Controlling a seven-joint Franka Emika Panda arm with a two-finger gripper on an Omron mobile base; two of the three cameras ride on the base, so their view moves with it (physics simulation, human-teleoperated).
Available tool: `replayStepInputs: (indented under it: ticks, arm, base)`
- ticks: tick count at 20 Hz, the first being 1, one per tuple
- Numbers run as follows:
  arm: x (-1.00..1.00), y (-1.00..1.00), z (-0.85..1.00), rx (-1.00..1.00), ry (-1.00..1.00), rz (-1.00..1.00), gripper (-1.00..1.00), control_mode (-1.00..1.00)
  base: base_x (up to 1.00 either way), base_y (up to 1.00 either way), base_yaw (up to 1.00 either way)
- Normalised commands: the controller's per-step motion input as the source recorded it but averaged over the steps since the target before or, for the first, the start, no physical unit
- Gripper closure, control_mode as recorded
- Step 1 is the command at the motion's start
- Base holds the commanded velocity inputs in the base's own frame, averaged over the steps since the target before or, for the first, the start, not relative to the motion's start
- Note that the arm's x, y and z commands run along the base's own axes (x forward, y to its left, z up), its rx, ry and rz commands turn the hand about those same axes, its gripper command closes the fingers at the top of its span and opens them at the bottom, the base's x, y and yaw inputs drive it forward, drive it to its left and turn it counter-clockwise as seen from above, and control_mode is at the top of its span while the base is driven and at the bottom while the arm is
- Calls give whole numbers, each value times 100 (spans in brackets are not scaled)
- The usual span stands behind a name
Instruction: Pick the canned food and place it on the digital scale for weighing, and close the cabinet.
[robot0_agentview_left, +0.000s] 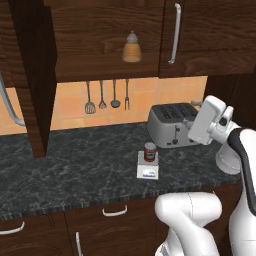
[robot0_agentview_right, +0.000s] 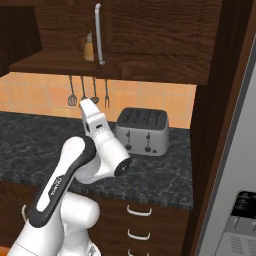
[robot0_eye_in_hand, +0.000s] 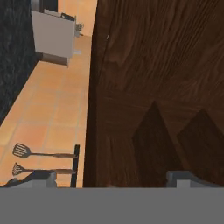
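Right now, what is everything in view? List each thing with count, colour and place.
canned food: one, red label, standing on the digital scale.
digital scale: one, white, on the counter in front of the toaster.
cabinet: one, dark brown, on the wall, left door swung open.
bottle: one, tan, on the cabinet shelf.
toaster: one, silver, back of the counter.
utensils: four, dark, hanging on the orange tiles.
counter: one, black marbled.
hand: one, fingertips apart, facing brown wood.

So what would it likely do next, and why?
Probably swing the left cabinet door shut. The canned food already stands on the digital scale, while that door juts out open, leaving the shelf and its tan bottle exposed.
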Motion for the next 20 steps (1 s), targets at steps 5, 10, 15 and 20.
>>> replayStepInputs:
  ticks: [5,10,15,20]
  arm:
    - [-27,100,-43,1,-16,-1,-100,-100]
    - [-58,100,2,9,-24,-15,-100,-100]
    - [-86,100,18,-3,-12,-18,-100,-100]
    - [-94,100,0,8,0,-35,-100,-100]
  base:
    - [0,0,0]
    - [0,0,0]
    - [0,0,0]
    - [0,0,0]
